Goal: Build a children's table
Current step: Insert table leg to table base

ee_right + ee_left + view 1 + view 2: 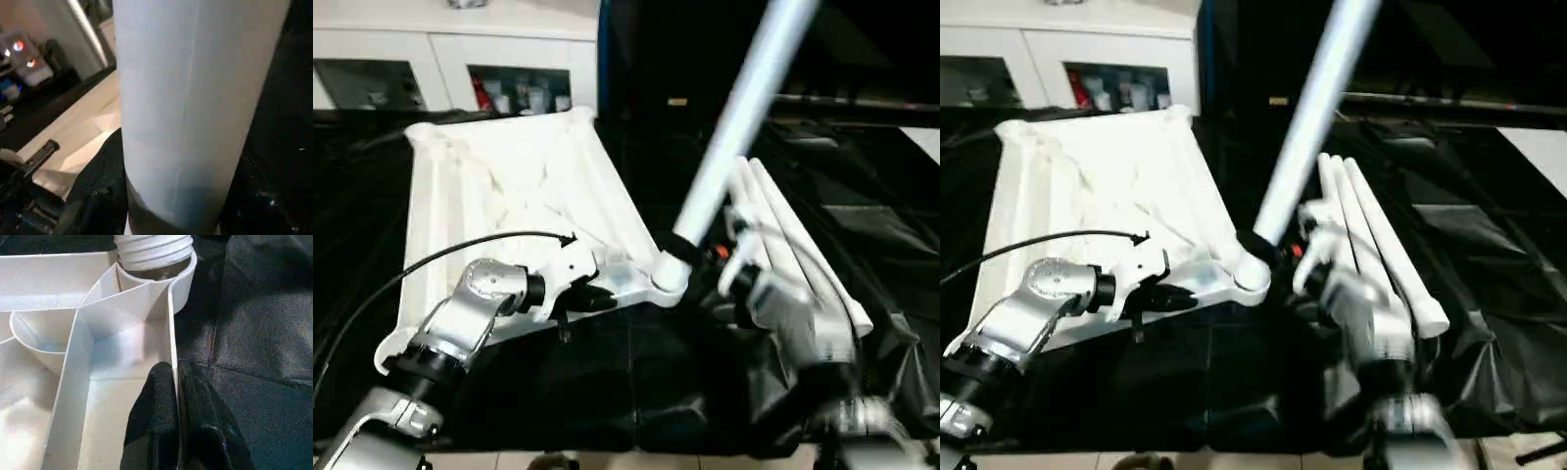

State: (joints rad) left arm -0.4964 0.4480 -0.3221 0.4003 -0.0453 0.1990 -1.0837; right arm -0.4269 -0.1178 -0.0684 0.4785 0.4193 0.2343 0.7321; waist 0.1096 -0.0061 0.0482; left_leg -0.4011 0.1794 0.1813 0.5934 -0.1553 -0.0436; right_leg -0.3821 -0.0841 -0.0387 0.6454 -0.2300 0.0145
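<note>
Table top lying ribs up, left gripper pinching its rim wall, right gripper clamping upright leg in corner socket.

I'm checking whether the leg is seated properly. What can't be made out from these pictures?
- How deep the raised leg sits in the corner socket: in the left wrist view the picture's edge cuts off its threaded end.
- The leg's far end: cut off by the eye views' top edge.
- The right hand's fingers: blurred in the eye views, partly hidden behind the leg in its wrist view.
- How many spare legs lie there: the right forearm overlaps them.
</note>
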